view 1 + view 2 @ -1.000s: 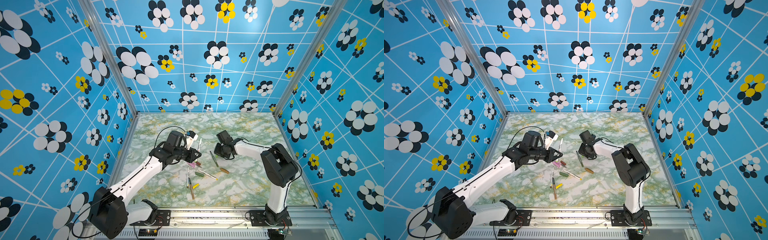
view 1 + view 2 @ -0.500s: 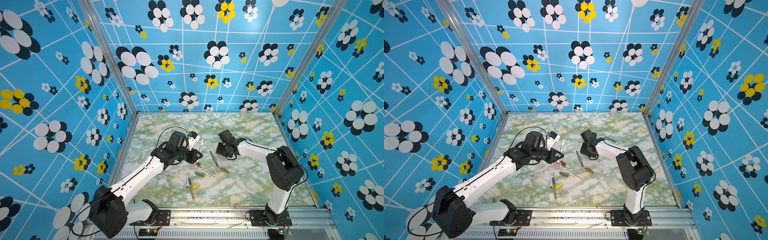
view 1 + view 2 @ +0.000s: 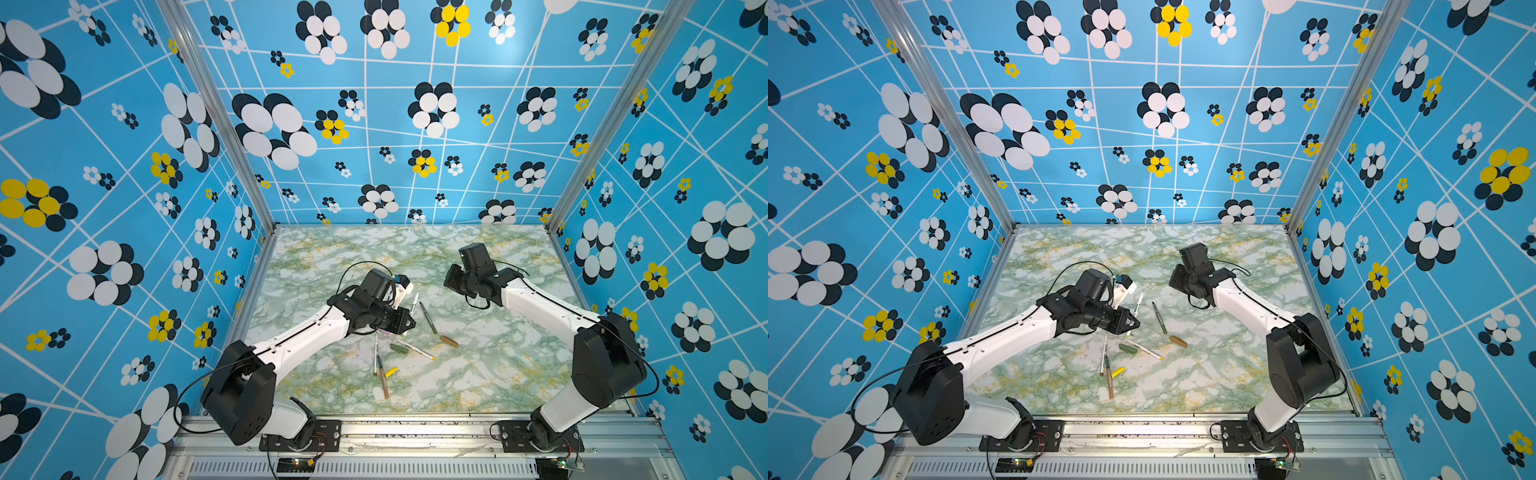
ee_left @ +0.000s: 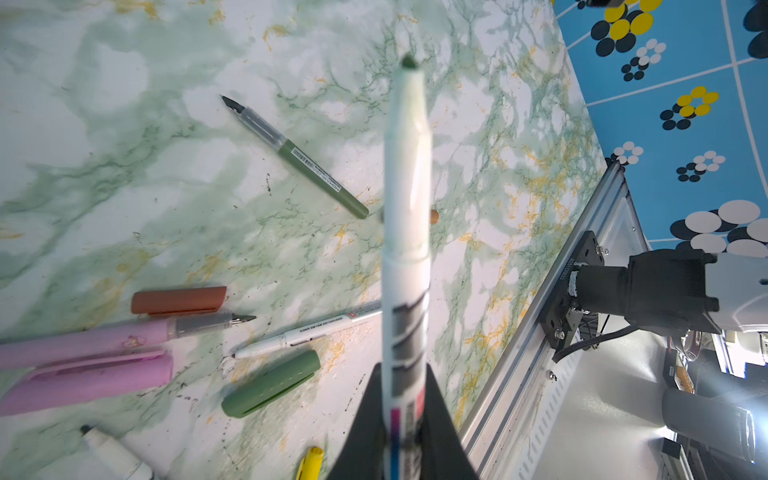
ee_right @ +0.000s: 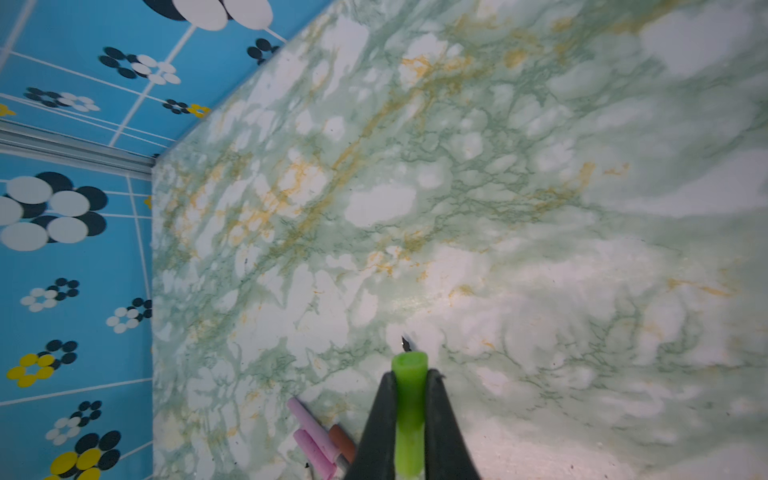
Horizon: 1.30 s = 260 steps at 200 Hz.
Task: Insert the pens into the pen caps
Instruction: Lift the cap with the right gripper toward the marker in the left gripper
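1. Shifting the left gripper (image 3: 409,322) a little rightward and nearer since a second ago, and swinging the right elbow (image 3: 606,365) outward toward the right wall (image 3: 665,291).
2. Finding, nearest the front rail (image 3: 415,428), a brown pen (image 3: 383,383) lying flat on the marble table (image 3: 498,374), with a yellow cap (image 3: 391,371) just beside it.
3. Finding next a thin white pen (image 3: 375,354) running alongside the brown pen's far end, and a second white pen (image 3: 416,350) lying slantwise with a dark green cap (image 3: 401,348) just beside it.
4. Noting a tan cap (image 3: 449,341) lying alone, off to the right of that group.
5. Passing a dark green pen (image 3: 428,318), lying uncapped with its dark tip pointing toward the far side.
6. Catching, in the left wrist view, a pink pen (image 4: 83,340) and a pink cap (image 4: 83,382) lying side by side, with a reddish-brown cap (image 4: 178,300) just beside the pink pen's tip.
7. Clamping a green-tipped white pen (image 4: 405,187) by its printed end between the left gripper's narrowly set jaws, holding it uncapped above the table with the tip sticking out ahead.
8. Pinching, farthest back, a light green cap (image 5: 409,415) in the right gripper (image 5: 410,374), jaws pressing on both its sides, open mouth facing forward, over bare marble.
9. Keeping that cap and the held pen's tip well apart in both top views.
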### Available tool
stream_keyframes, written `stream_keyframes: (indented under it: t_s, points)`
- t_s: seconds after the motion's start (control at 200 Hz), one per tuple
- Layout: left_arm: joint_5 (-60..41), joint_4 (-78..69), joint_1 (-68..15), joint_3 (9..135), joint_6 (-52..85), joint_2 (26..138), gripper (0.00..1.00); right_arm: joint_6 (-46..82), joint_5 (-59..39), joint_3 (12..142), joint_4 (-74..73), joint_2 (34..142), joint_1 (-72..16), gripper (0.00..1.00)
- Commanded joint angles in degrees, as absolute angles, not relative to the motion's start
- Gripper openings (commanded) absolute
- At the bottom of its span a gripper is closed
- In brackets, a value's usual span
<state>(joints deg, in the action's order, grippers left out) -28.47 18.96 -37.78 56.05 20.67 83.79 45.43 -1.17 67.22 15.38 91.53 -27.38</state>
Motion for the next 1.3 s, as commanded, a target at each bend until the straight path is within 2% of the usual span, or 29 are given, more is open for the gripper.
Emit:
stream_keyframes:
  t_s: [0.0, 0.545, 1.294]
  points:
    - [-29.1, 16.1, -38.7, 58.5, 23.2, 86.0, 0.00, 46.8, -5.6, 66.9, 12.4, 89.9, -27.2, 0.04]
    - [-29.1, 14.8, -40.6, 61.4, 24.3, 90.7, 0.00, 52.3, -15.4, 64.9, 6.5, 89.3, -27.4, 0.03]
    - [-28.8, 14.2, -40.6, 62.5, 24.5, 92.0, 0.00, 52.9, -17.8, 62.7, 5.8, 88.1, -28.3, 0.02]
